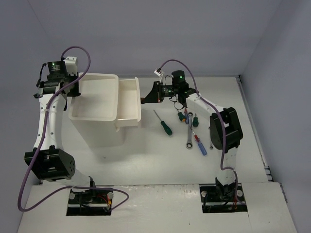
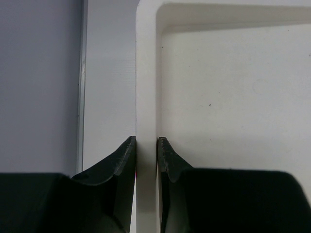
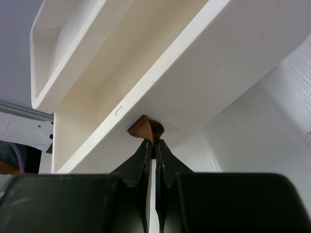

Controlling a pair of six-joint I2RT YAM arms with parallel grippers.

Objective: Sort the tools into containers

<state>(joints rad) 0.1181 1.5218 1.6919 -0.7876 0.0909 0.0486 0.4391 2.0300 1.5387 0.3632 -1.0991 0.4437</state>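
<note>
A white worktop (image 1: 146, 165) carries a tall white box (image 1: 99, 133) left of centre. To its right lie a green-handled screwdriver (image 1: 164, 124), a silver wrench (image 1: 188, 139) and a blue-handled screwdriver (image 1: 200, 147).

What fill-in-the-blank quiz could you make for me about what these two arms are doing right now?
1. The right pincer is shut on the drawer's small ____ handle.
2. The left pincer clamps the tray rim atop the ____ box.
3. The green-handled screwdriver lies on the ____, not in the drawer.
Missing words: brown; white; table.
</note>
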